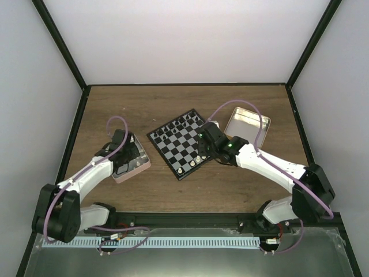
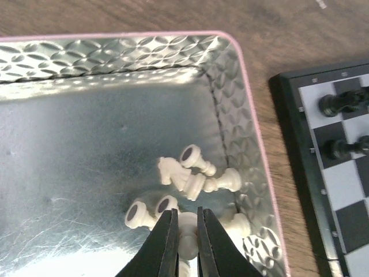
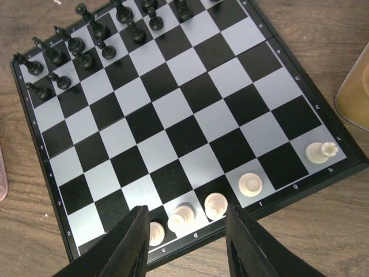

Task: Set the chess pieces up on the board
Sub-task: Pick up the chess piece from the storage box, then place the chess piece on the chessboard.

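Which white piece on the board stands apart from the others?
The rook on the corner square; an empty square separates it from the other four white pieces, which fill neighbouring squares.

Both arms, the left arm [image 1: 86, 176] and the right arm [image 1: 271, 164], have white link shells joined by bulky black joints. A thin lilac cable [image 1: 117, 118] loops along each (a small green light [image 1: 229, 146] glows near the right wrist). The fingers [image 2: 164, 242] are glossy black wedges.

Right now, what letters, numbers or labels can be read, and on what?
"c": the board's near rim, right wrist view.
"f": same rim.
"g": same rim.
"h": same rim.
Other rim marks: too small to read.
Pink tin, gold tin: no text visible.
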Robot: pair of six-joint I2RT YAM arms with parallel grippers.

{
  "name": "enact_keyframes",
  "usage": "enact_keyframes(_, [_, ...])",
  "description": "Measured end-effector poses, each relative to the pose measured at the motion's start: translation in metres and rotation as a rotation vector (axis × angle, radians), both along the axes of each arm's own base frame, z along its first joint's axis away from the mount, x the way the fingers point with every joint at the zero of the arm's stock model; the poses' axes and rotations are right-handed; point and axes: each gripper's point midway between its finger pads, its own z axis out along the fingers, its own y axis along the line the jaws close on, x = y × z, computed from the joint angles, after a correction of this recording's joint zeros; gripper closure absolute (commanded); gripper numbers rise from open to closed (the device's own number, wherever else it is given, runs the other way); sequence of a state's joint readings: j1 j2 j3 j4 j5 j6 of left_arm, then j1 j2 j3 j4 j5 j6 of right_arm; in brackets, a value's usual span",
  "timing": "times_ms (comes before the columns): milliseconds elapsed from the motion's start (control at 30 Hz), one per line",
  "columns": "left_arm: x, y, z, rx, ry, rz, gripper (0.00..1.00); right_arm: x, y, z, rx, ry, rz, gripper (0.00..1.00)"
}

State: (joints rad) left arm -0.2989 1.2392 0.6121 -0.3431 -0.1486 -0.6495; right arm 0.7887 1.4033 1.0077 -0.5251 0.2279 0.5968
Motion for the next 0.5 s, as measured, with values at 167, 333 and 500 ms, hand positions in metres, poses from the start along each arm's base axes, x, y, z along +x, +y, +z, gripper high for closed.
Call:
enact_keyframes(167, [0.002,-0.01,0.02,-0.054,-0.042,-0.034,0.91,-0.001,-0.01,0.012,0.038,-0.056,-0.039,0.62])
enact_keyframes(333, [0.007,-0.035,0.048,-0.118,-0.102,-0.104,0.91,-0.002,-0.024,0.028,0.095,-0.12,-0.089,0.62])
enact_keyframes(500, [0.008,-0.076,0.073,-0.158,-0.159,-0.221,0.91,-0.005,-0.037,0.037,0.14,-0.162,-0.126,0.61])
